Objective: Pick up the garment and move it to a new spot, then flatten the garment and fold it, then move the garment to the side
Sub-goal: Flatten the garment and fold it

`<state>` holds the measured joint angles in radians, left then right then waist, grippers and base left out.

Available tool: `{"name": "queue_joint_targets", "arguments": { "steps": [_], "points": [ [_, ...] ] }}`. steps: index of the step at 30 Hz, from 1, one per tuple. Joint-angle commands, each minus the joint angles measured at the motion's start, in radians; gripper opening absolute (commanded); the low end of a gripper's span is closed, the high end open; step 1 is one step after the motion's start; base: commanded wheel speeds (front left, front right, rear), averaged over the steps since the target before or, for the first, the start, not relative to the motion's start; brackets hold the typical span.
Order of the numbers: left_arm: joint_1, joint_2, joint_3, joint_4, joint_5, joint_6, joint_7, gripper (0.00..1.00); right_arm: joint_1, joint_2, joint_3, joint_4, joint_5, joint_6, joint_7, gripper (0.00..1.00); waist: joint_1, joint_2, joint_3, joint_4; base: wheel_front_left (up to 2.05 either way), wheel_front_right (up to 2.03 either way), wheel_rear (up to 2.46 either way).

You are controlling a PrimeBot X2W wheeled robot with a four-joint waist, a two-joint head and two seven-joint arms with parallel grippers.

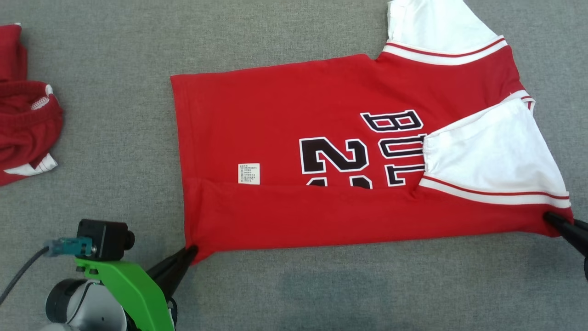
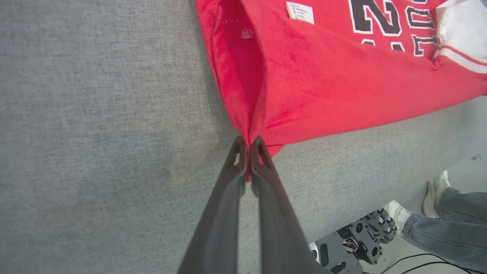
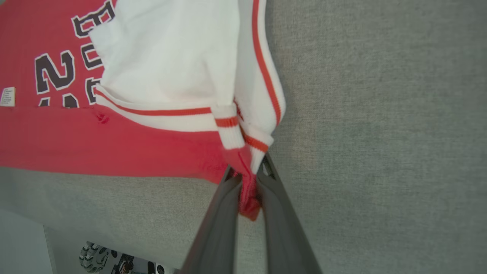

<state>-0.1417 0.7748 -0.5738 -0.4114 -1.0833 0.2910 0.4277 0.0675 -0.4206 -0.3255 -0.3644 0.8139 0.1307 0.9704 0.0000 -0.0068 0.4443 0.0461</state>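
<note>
The red jersey [image 1: 285, 138] is being kept spread on the grey padded table [image 1: 115, 55], hem toward the robot's left and white sleeves toward its right. Its near long edge is lying folded over the printed front, so that the number and lettering are being partly covered. A white label [image 1: 248, 174] is lying just beyond the fold line. The near left hem corner is being pinched by the left gripper [image 1: 190, 252], whose two dark fingers [image 2: 232, 167] are being pressed together on a thin ridge of red cloth. The near right corner, below the folded-in white sleeve [image 1: 491, 151], is being clamped by the right gripper [image 1: 550, 218]. In the right wrist view a bunch of red fabric is being squeezed between that gripper's two prongs. The folded edge is being stretched between both grippers. A second red garment [image 1: 23, 124] is lying well apart at the far left. A person's shoe and jeans leg [image 2: 437, 217] are being shown beyond the table's edge.
</note>
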Motion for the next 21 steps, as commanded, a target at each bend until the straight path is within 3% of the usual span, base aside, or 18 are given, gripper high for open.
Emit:
{"name": "queue_joint_targets", "arguments": {
  "steps": [1, 4, 5, 6, 7, 8, 9, 10, 15, 18, 21],
  "points": [
    [0.035, -0.011, -0.002, 0.005, -0.003, 0.006, -0.024, 0.0, 0.027, 0.014, 0.014, -0.005, -0.018, 0.0, -0.013, 0.0, 0.0, 0.0068, 0.021, -0.002, 0.0, 0.0, 0.0],
    [0.061, -0.028, -0.02, 0.022, 0.028, 0.007, -0.064, 0.0, 0.046, 0.019, 0.032, 0.003, -0.048, 0.0, -0.042, 0.0, 0.0, 0.0068, 0.036, 0.0, 0.0, 0.0, 0.0],
    [0.067, -0.037, -0.023, 0.03, 0.038, 0.011, -0.079, 0.0, 0.046, 0.019, 0.037, 0.003, -0.066, 0.0, -0.06, 0.23, 0.0, 0.0068, 0.039, 0.001, 0.0, 0.0, 0.0],
    [0.07, -0.048, -0.022, 0.038, 0.047, 0.018, -0.094, 0.0, 0.047, 0.016, 0.044, 0.002, -0.078, 0.0, -0.078, 0.93, 0.0, 0.0068, 0.041, 0.002, 0.0, 0.0, 0.0],
    [0.07, -0.048, -0.022, 0.038, 0.047, 0.018, -0.094, 0.0, 0.047, 0.016, 0.044, 0.002, -0.078, 0.0, -0.078, 0.93, 0.0, 0.0068, 0.041, 0.002, 0.0, 0.0, 0.0],
    [0.069, -0.043, -0.028, 0.044, 0.064, 0.021, -0.098, 0.23, 0.046, 0.017, 0.049, 0.005, -0.088, 0.0, -0.093, 1.0, 0.0, 0.0068, 0.042, 0.002, 0.0, 0.0, 0.0],
    [0.066, -0.037, -0.027, 0.045, 0.074, 0.025, -0.104, 0.47, 0.044, 0.008, 0.06, 0.001, -0.095, 0.0, -0.101, 1.0, 0.0, 0.0068, 0.043, 0.003, 0.0, 0.0, 0.0],
    [0.059, -0.03, -0.019, 0.045, 0.087, 0.036, -0.113, 1.0, 0.038, 0.004, 0.054, 0.0, -0.105, 0.0, -0.11, 1.0, 0.0, 0.0068, 0.042, 0.004, 0.0, 0.0, 0.0],
    [0.01, 0.041, 0.021, -0.031, 0.139, 0.08, -0.093, 1.0, -0.059, -0.05, 0.026, -0.041, -0.145, 0.0, -0.094, 1.0, 0.0, 0.0068, 0.055, -0.001, 0.0, 0.0, 0.0],
    [-0.066, 0.091, 0.062, -0.055, 0.158, 0.094, -0.05, 1.0, -0.183, -0.081, 0.075, -0.059, -0.154, 0.0, -0.062, 1.0, 0.0, 0.0068, 0.087, -0.006, 0.0, 0.0, 0.0],
    [-0.205, 0.063, 0.064, -0.024, 0.145, 0.075, 0.025, 1.0, -0.356, -0.105, 0.139, -0.025, -0.185, 0.0, -0.029, 1.0, 0.0, 0.0068, 0.117, 0.008, 0.0, 0.0, 0.0]
  ]
}}
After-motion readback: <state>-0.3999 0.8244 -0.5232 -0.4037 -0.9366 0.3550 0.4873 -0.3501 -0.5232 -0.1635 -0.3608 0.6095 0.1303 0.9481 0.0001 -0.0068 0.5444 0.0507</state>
